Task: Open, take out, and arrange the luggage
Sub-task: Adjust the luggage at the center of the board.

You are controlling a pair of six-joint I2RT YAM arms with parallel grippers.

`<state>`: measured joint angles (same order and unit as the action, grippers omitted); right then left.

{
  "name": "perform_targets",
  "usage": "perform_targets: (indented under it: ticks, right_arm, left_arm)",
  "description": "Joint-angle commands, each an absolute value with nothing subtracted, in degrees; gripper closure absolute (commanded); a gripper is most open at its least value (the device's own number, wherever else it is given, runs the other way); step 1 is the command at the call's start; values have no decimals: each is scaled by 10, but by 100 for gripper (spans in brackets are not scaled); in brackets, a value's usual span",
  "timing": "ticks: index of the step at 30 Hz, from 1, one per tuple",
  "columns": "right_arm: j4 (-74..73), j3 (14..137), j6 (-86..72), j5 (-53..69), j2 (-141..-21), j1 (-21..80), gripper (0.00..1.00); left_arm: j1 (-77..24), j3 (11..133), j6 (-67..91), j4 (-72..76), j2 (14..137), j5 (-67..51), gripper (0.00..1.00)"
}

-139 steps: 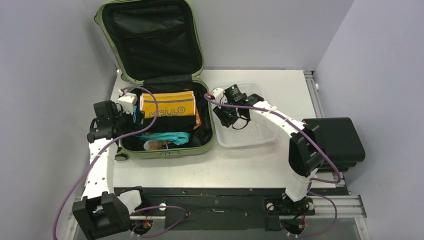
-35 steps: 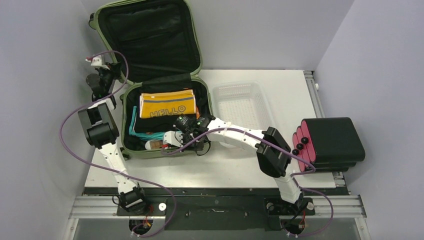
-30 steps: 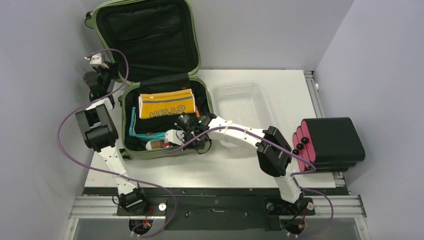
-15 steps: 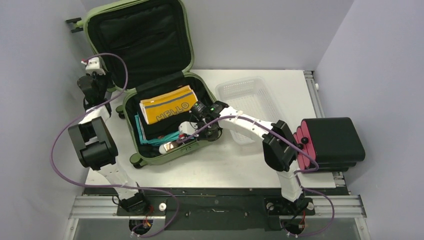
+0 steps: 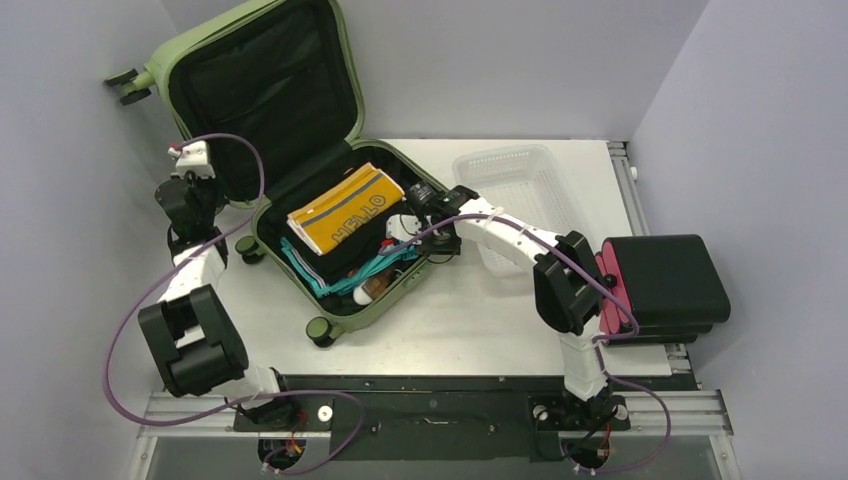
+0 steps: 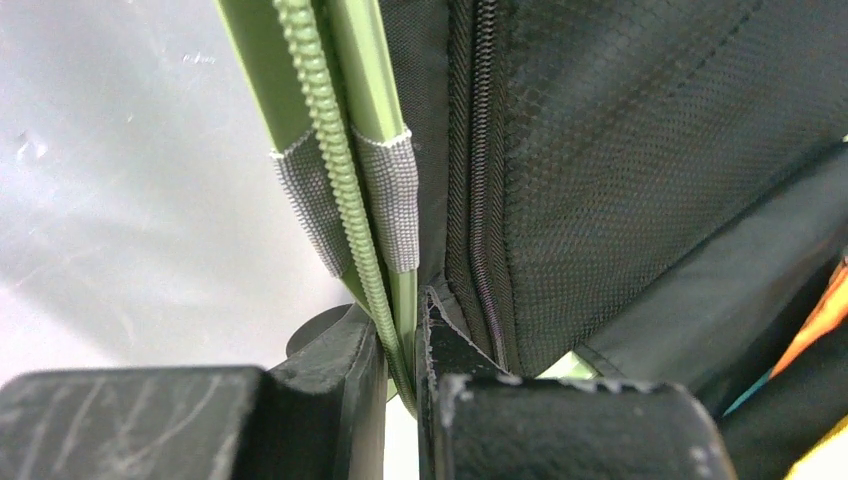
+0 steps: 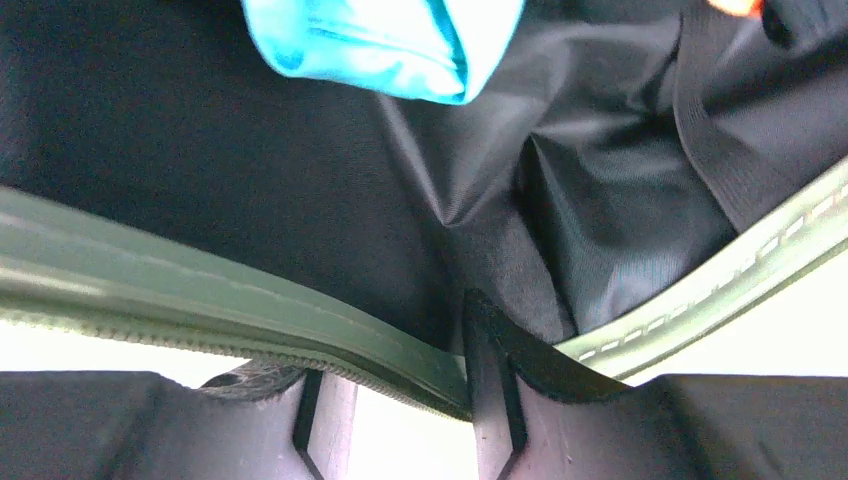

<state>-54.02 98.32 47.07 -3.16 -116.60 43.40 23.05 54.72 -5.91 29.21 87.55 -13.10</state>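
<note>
The olive-green luggage (image 5: pixel 390 298) lies open and turned at an angle, its black-lined lid (image 5: pixel 255 90) leaning toward the back left wall. Inside are a yellow "HELLO" pouch (image 5: pixel 345 220), dark clothes and a teal item (image 5: pixel 365 272). My left gripper (image 5: pixel 195 200) is shut on the lid's green zipper rim (image 6: pixel 350 100), which shows pinched in the left gripper (image 6: pixel 400 340). My right gripper (image 5: pixel 428 228) is at the lower shell's right corner. In the right wrist view the right gripper (image 7: pixel 400 390) stands open astride the green rim (image 7: pixel 200 290), with light showing beside one finger.
A white mesh basket (image 5: pixel 520 200) sits askew just right of the suitcase, behind the right arm. A black case with a pink side (image 5: pixel 665 285) lies at the table's right edge. Walls stand close at the left and back.
The suitcase has swung counter-clockwise, its lid tipping left and its right corner moving back. The basket was pushed back and right. The right jaws have opened; the left arm drew nearer with the lid.
</note>
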Motion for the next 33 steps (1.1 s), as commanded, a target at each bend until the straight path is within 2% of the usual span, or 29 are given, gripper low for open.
perform_targets:
  ticks: [1,7,8,12,23,33]
  right_arm:
    - [-360,980,388,-207,-1154,395,64]
    - [-315,987,311,-253,-1142,371,51]
    - [-310,988,288,-256,-1139,369,46]
    - [-301,999,232,-265,-1126,366,42]
    - [-341,1005,147,-268,-1098,365,40]
    - [-363,1021,113,-237,-1088,363,39]
  left_arm:
    - [209,501,-96,215,790,-225,100]
    - [208,508,-116,111,743,-212,100]
    - [208,507,-118,102,738,-212,100]
    - [207,507,-118,60,710,-213,100]
    - [207,481,-108,1,636,-195,100]
    - [204,472,-98,6,639,-133,100]
